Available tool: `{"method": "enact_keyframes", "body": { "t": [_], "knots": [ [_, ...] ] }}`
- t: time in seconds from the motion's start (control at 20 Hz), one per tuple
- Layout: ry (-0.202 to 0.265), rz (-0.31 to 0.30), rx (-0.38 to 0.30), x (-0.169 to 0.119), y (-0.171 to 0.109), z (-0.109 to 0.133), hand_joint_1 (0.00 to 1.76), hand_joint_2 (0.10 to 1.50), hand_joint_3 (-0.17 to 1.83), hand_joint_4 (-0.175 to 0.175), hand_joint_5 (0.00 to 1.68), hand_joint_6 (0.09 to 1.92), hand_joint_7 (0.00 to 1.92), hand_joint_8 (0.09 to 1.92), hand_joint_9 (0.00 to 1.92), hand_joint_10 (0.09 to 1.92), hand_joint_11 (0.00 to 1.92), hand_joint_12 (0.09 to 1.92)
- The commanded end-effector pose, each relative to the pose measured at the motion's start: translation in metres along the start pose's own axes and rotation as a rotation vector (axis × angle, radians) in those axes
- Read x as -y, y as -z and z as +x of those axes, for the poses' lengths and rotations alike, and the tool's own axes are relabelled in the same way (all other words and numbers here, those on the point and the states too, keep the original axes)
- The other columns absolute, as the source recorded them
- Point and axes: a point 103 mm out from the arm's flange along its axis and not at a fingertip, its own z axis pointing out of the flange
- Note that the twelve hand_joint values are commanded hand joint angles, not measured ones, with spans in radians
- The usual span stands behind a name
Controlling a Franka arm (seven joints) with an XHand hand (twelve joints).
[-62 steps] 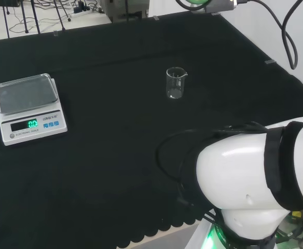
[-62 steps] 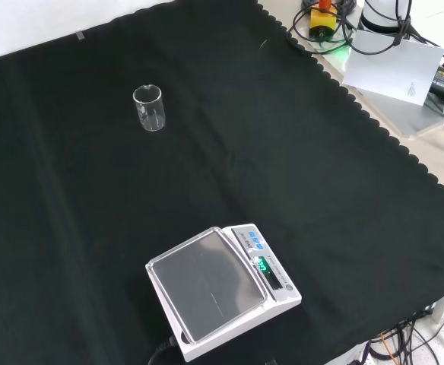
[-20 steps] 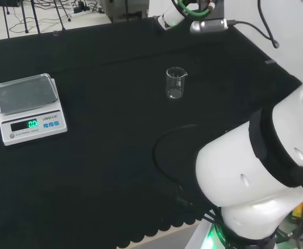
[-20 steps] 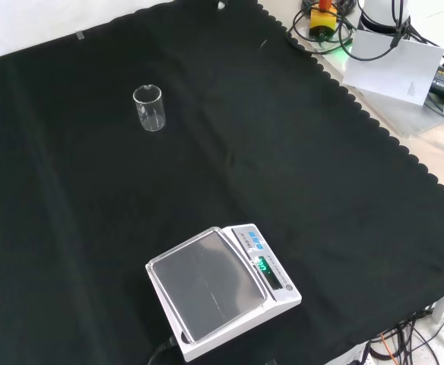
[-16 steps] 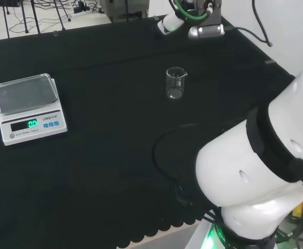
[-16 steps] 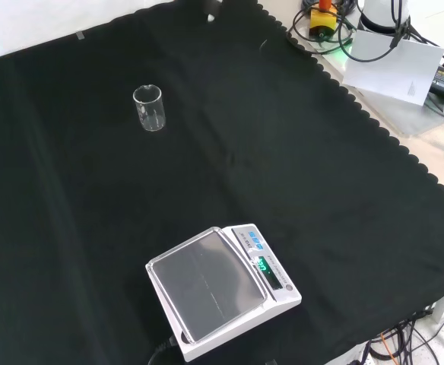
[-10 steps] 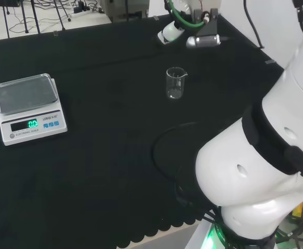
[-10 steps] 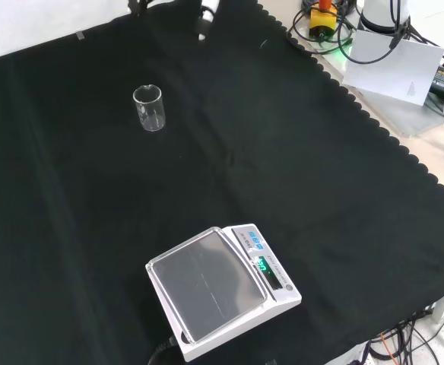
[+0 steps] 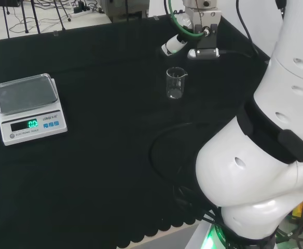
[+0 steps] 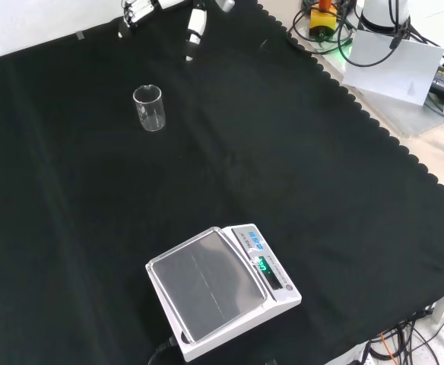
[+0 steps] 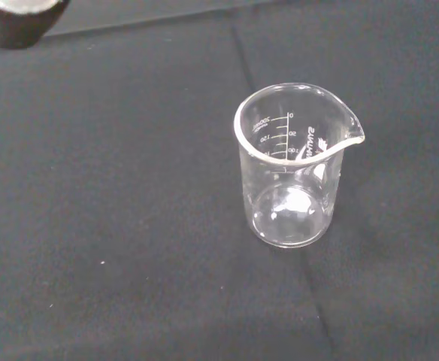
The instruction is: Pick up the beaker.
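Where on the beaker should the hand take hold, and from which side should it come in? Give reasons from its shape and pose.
Probably round the plain cylindrical wall of the beaker, about mid-height. It stands upright and alone on the black cloth, looks empty, and has no handle. The spout breaks the rim on one side, so fingers should avoid it. The hand hangs beyond it in the front view, so coming down from above, fingers pointing down, suits.

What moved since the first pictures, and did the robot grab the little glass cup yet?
The hand has come into the picture and moved down toward the beaker. In the front view it now hangs above and to the right of it, fingers straight, not touching. Nothing has been grabbed yet. The beaker still stands upright and empty in the same spot, and the scale has not moved.
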Motion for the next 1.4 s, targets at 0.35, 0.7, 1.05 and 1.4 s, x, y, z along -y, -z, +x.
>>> {"method": "enact_keyframes", "body": {
  "t": [0.35,0.7,1.05,1.4],
  "knots": [
    [-0.026,0.053,-0.080,-0.069,-0.100,-0.020,0.65,0.73,0.23,0.025,0.06,0.09,0.02,0.73,0.07,0.84,0.00,0.73],
    [-0.046,0.101,-0.080,-0.085,-0.124,-0.029,0.64,0.73,0.22,0.032,0.04,0.09,0.00,0.68,0.05,0.84,0.00,0.67],
    [-0.051,0.129,-0.061,-0.100,-0.134,-0.031,0.64,0.73,0.21,0.035,0.03,0.09,0.00,0.66,0.04,0.84,0.00,0.65],
    [-0.043,0.187,-0.042,-0.107,-0.147,-0.025,0.66,0.73,0.21,0.036,0.05,0.09,0.01,0.66,0.04,0.84,0.00,0.64]
  ]
}}
